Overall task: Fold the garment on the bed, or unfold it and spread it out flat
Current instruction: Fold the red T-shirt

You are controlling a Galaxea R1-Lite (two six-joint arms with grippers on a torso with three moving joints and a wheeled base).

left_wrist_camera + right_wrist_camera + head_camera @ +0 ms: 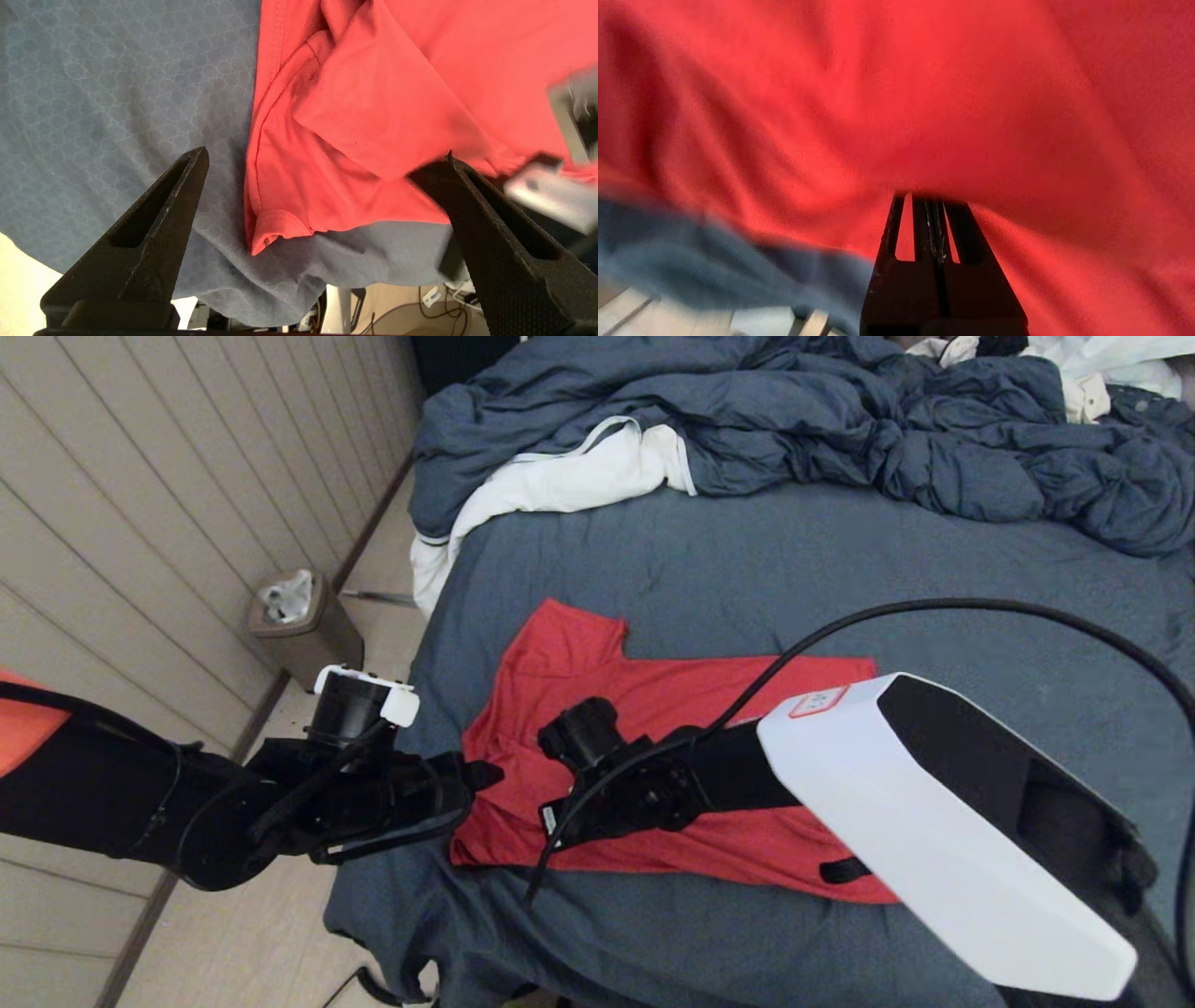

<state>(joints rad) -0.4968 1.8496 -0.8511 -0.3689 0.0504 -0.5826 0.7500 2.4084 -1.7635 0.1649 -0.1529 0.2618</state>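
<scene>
The garment [672, 709], a red T-shirt plain side up, lies on the bed [794, 560] near its front left corner. My left gripper [481, 775] hovers open at the shirt's left edge. In the left wrist view its fingers [325, 153] stand wide apart over a folded sleeve hem [275, 224] and hold nothing. My right gripper [553, 821] is low on the shirt's near left part. In the right wrist view the right gripper [930, 198] is shut, with its tips buried under a raised fold of the garment [924, 93].
A rumpled blue duvet [840, 420] and a white cloth [560, 476] are heaped at the far side of the bed. A small bin [303, 625] stands on the floor by the panelled wall. A black cable [934, 607] arcs over my right arm.
</scene>
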